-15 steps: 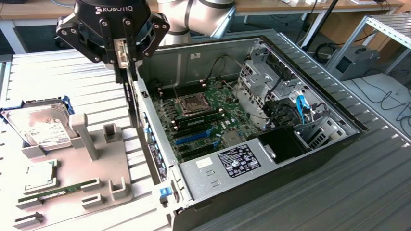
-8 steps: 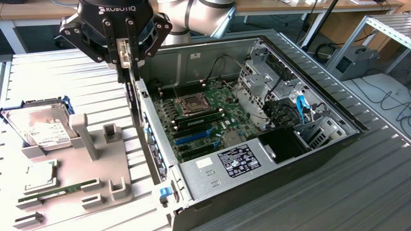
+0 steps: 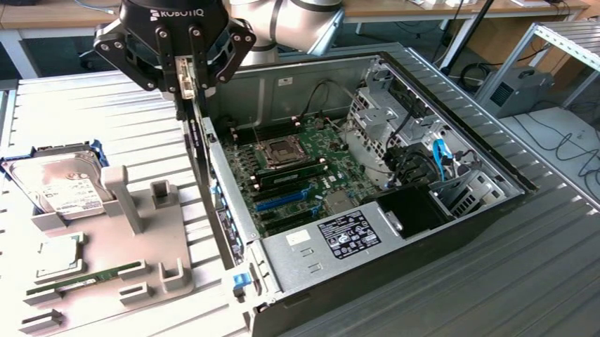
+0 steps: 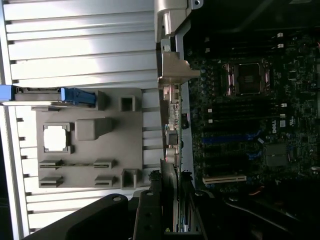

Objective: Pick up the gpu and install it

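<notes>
The gpu (image 3: 202, 175) hangs edge-on as a thin dark card below my gripper (image 3: 190, 83), which is shut on its upper end. It hangs over the near side wall of the open computer case (image 3: 487, 175), between the grey holder and the motherboard (image 3: 310, 175). In the wrist view the gpu (image 4: 172, 120) runs away from my gripper (image 4: 173, 212). Its silvery end bracket (image 4: 175, 70) is at the far end, just over the case wall. The blue expansion slots (image 3: 281, 200) lie on the board beside the card.
A grey parts holder (image 3: 140, 232) stands on the exterior view's left. In it stands a silver hard drive in a blue frame (image 3: 56, 186). A processor (image 3: 61, 256) and a green memory stick (image 3: 84, 281) rest in the holder. Cables and drive cages (image 3: 412, 140) fill the case's far end.
</notes>
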`<state>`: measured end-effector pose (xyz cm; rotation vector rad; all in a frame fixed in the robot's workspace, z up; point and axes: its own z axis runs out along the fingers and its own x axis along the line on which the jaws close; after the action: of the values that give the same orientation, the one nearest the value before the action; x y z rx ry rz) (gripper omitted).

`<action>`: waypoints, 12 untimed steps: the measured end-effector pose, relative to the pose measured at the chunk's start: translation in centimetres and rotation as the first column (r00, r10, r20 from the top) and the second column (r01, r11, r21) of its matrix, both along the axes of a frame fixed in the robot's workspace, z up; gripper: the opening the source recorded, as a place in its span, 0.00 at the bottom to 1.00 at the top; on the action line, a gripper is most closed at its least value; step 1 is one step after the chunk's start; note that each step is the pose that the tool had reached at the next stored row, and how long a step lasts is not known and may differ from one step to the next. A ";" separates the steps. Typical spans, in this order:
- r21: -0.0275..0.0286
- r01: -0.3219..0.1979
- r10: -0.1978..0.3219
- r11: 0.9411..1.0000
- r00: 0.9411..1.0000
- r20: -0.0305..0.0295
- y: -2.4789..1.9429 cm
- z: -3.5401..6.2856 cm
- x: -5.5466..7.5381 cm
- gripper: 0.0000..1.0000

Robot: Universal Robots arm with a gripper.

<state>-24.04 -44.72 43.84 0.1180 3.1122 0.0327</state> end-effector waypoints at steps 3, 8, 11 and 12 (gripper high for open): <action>0.000 0.000 0.000 1.000 1.000 0.000 0.00 0.00 0.1 0.26; 0.000 0.000 0.000 1.000 1.000 0.000 0.01 -0.02 0.4 0.26; 0.000 0.000 0.000 1.000 1.000 0.000 0.01 -0.03 0.6 0.26; 0.000 0.000 0.000 1.000 1.000 0.000 0.01 -0.04 0.7 0.26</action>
<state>-23.35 -44.71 43.80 0.1179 3.1122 0.0325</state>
